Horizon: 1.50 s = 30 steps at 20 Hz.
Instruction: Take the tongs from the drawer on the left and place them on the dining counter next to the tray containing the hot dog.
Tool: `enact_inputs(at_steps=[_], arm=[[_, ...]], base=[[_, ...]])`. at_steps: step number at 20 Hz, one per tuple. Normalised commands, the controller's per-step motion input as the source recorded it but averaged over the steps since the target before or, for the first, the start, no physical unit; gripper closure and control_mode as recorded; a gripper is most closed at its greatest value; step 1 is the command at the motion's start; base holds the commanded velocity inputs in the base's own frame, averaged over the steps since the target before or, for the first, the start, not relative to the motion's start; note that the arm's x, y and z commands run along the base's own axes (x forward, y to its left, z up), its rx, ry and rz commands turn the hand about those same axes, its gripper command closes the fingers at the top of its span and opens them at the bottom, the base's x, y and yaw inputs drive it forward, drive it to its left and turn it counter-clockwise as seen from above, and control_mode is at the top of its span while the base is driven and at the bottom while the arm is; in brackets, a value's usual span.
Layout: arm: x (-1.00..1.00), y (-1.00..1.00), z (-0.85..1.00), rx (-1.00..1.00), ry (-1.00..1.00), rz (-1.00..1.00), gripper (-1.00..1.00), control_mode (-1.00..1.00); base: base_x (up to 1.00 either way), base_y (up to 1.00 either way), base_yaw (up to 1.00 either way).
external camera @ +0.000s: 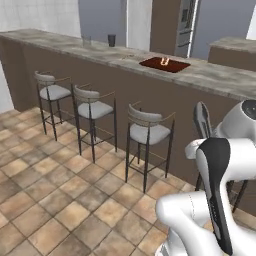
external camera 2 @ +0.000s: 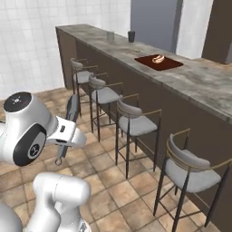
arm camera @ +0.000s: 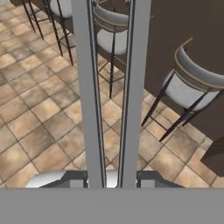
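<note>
My jaws are clamped on the slim grey metal tongs (arm camera: 109, 87), whose two long arms run straight out ahead of me over the tiled floor (arm camera: 39, 127), held high so they clear the grey-seated bar stools (external camera 2: 136, 122). The flat reddish-brown tray (external camera: 165, 64) with the small hot dog (external camera: 164, 61) sits well apart on the long marbled stone tabletop (external camera: 220, 80); I judge carrying comes next.

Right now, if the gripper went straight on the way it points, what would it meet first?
Probably the tiled floor beside the nearest stool. The gripper, with the tongs between its jaws, looks down at it; depth is unclear.
</note>
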Motion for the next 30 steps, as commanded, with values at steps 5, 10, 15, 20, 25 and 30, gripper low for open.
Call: enact_inputs(at_steps=[5,10,15,20,25,30], arm=[[0.0,0.0,0.0,0.0,0.0,0.0,1.0,1.0],[0.0,0.0,0.0,0.0,0.0,0.0,1.0,1.0],[0.0,0.0,0.0,0.0,0.0,0.0,1.0,1.0],[0.0,0.0,0.0,0.0,0.0,0.0,1.0,1.0],[0.0,0.0,0.0,0.0,0.0,0.0,1.0,1.0],[0.0,0.0,0.0,0.0,0.0,0.0,1.0,1.0]], base=[[0.45,0.44,-0.42],[0.43,0.43,-0.39],[0.4,0.37,-0.39],[0.35,0.31,-0.4],[0.35,0.33,-0.39],[0.43,0.37,-0.31]])
